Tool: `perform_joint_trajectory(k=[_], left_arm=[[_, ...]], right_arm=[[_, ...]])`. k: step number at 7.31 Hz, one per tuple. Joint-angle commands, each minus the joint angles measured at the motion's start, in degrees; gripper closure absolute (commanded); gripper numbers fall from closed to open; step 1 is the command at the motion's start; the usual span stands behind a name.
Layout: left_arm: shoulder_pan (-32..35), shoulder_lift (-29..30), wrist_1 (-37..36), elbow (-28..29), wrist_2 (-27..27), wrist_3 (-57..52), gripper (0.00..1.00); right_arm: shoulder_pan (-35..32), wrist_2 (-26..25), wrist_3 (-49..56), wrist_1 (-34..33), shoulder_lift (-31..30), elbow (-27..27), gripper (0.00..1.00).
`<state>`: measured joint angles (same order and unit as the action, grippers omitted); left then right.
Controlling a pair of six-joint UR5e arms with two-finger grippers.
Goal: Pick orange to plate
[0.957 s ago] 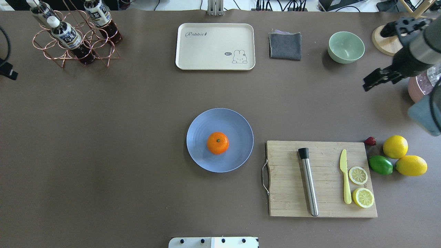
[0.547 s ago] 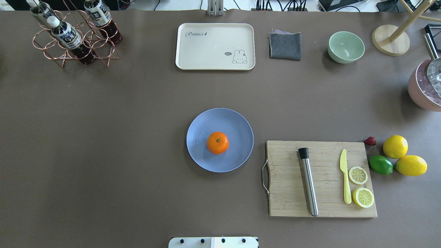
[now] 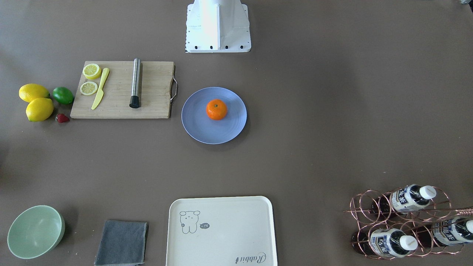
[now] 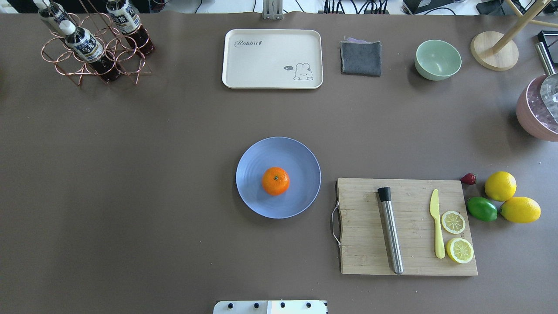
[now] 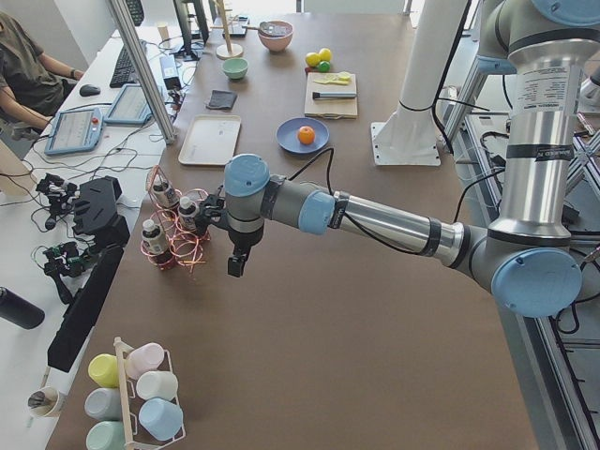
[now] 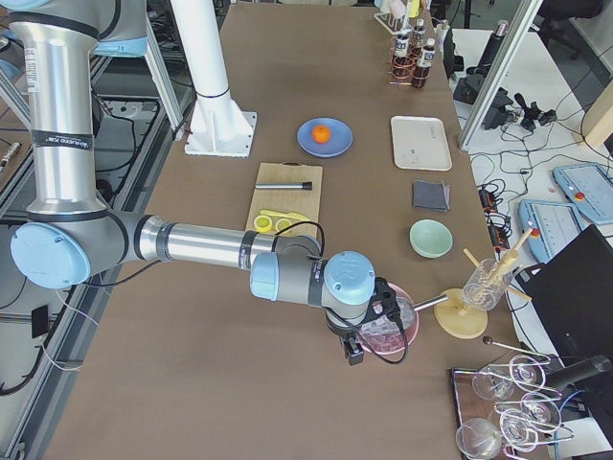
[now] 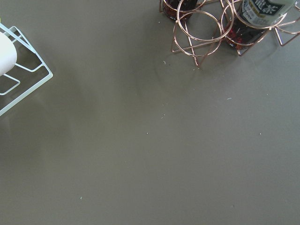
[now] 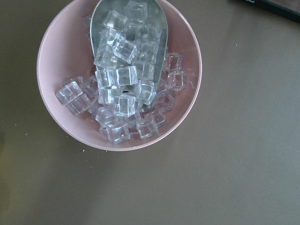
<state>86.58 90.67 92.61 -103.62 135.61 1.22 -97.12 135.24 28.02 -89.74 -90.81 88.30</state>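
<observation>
The orange (image 4: 275,181) rests near the middle of the blue-lavender plate (image 4: 261,157) at the table's centre, also seen in the front-facing view as orange (image 3: 216,109) on plate (image 3: 199,127). No gripper touches either. My left gripper (image 5: 234,267) hangs over bare table beside the copper bottle rack, far from the plate. Off the other end, my right gripper (image 6: 354,353) hangs over the pink ice bowl. Both show only in the side views, and both are open.
A wooden cutting board (image 4: 407,226) carries a steel muddler, a yellow knife and lemon slices; two lemons (image 4: 500,186) and a lime (image 4: 481,208) lie beside it. At the far edge stand a cream tray (image 4: 272,59), grey cloth (image 4: 361,57), green bowl (image 4: 437,59) and bottle rack (image 4: 93,46). The pink bowl of ice (image 8: 119,75) holds a scoop.
My right arm, at the overhead view's right edge a second ago, has withdrawn out of that view. The left gripper's tip at the left edge is gone too. Orange and plate stayed put.
</observation>
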Motion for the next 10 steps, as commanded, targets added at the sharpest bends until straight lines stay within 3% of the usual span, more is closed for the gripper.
perform_joint_trajectory(k=[1,2,7,10], left_arm=[[2.08,-1.98,0.37,2.09,0.26,-0.34,0.02],[5.58,-2.59,0.37,2.36,0.96,-0.42,0.02],[6.32,-5.59,7.84,7.02,1.15,-0.51,0.02],[10.01,-6.91,7.84,6.15,1.41,-0.51,0.02]], right_arm=[[-0.61,0.37,-0.51,0.09,0.11,0.72,0.0],[-0.61,0.12,-0.69,0.18,0.19,0.99,0.0],[-0.61,-0.15,-0.69,0.09,0.37,0.99,0.0],[-0.88,-0.15,-0.69,-0.17,-0.33,1.78,0.0]])
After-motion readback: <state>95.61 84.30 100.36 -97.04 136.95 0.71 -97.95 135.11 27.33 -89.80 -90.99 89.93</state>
